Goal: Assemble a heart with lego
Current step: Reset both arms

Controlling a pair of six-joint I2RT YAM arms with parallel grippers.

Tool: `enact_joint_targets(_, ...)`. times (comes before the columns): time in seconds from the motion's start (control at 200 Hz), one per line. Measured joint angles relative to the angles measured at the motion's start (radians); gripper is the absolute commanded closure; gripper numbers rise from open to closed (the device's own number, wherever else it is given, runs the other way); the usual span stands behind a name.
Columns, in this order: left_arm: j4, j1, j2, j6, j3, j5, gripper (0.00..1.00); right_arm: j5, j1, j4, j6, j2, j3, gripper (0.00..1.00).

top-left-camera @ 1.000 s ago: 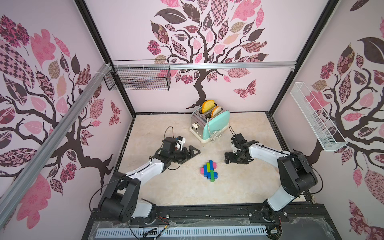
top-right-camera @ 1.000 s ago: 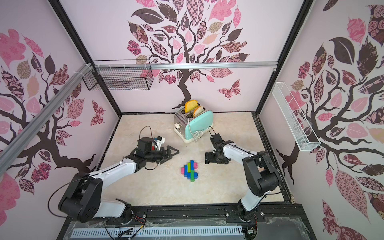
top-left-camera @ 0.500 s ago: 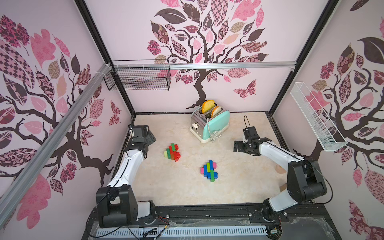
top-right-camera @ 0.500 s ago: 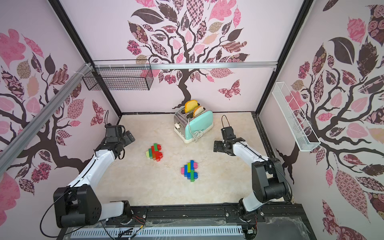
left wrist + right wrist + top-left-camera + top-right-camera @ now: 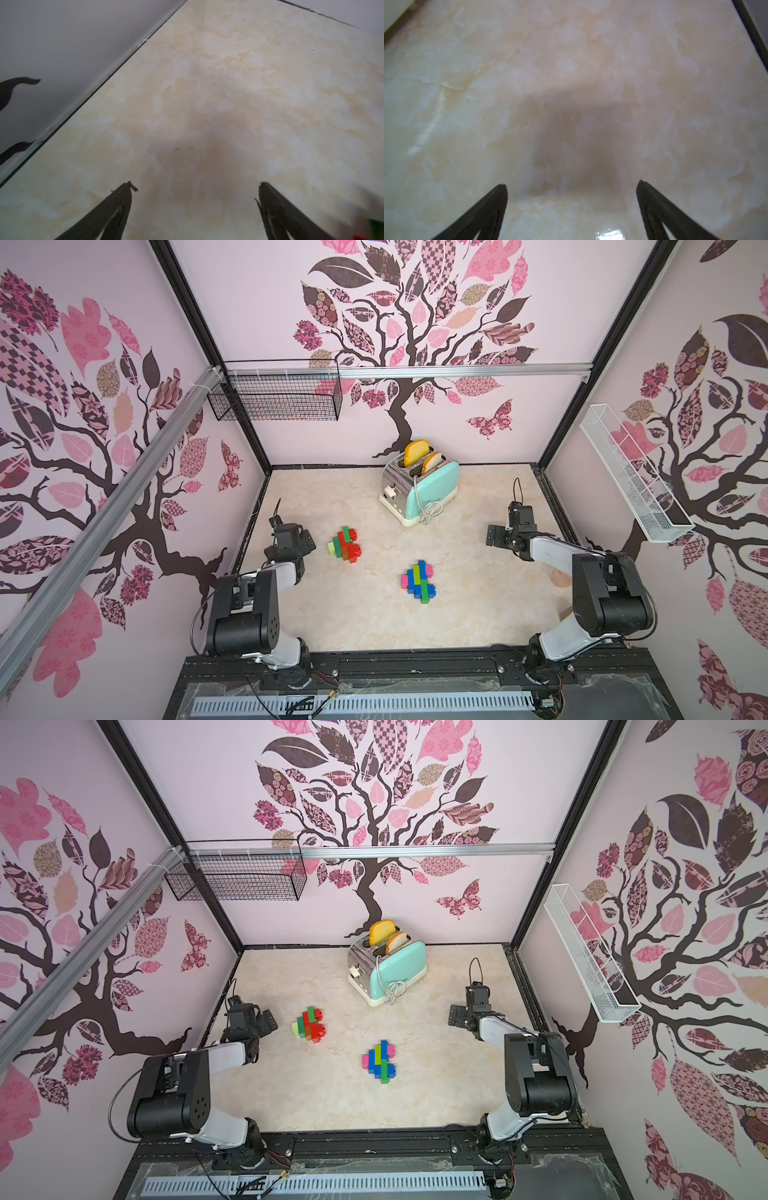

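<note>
Our left gripper [image 5: 195,185] hangs over the bare cream marbled tabletop [image 5: 207,93], its two black fingers [image 5: 112,209] spread wide with nothing between them. In a top view we find the left gripper [image 5: 299,539] at middle left. Our right gripper [image 5: 571,185] is spread just as wide and is equally empty; in a top view the right gripper [image 5: 496,536] sits at middle right.

Nearest us on the tabletop [image 5: 365,626], near the centre in both top views, lies a flat cluster of blue, pink and lime studded plastic bricks [image 5: 419,581] [image 5: 380,1061], touched by neither gripper. Farther back, left of centre, lies a cluster of red and green studded plastic bricks [image 5: 345,545]. It is just beside the left gripper but apart from it, and bare tabletop separates the two clusters.

Beyond, at upper centre by the back wall, stands a mint-green and chrome toaster [image 5: 422,485] with two bread slices [image 5: 417,451] upright in its slots. Farthest, a black wire basket [image 5: 276,400] hangs at upper left and a white wire basket [image 5: 631,477] at right.
</note>
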Motion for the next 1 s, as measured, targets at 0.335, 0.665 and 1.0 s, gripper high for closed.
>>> enact_joint_targets(0.335,0.333,-0.055,0.021,0.14,-0.088,0.151,0.03,-0.027,0.001,0.497,-0.074,-0.07,-0.225,0.0)
enact_joint_targets(0.665,0.475,-0.051,0.052,0.161,-0.148,0.154,0.03,-0.027,0.001,0.793,-0.076,-0.024,-0.341,0.01)
enact_joint_targets(1.0,0.465,-0.091,0.052,0.188,-0.137,0.134,0.03,-0.027,0.001,0.829,-0.076,-0.024,-0.341,0.01)
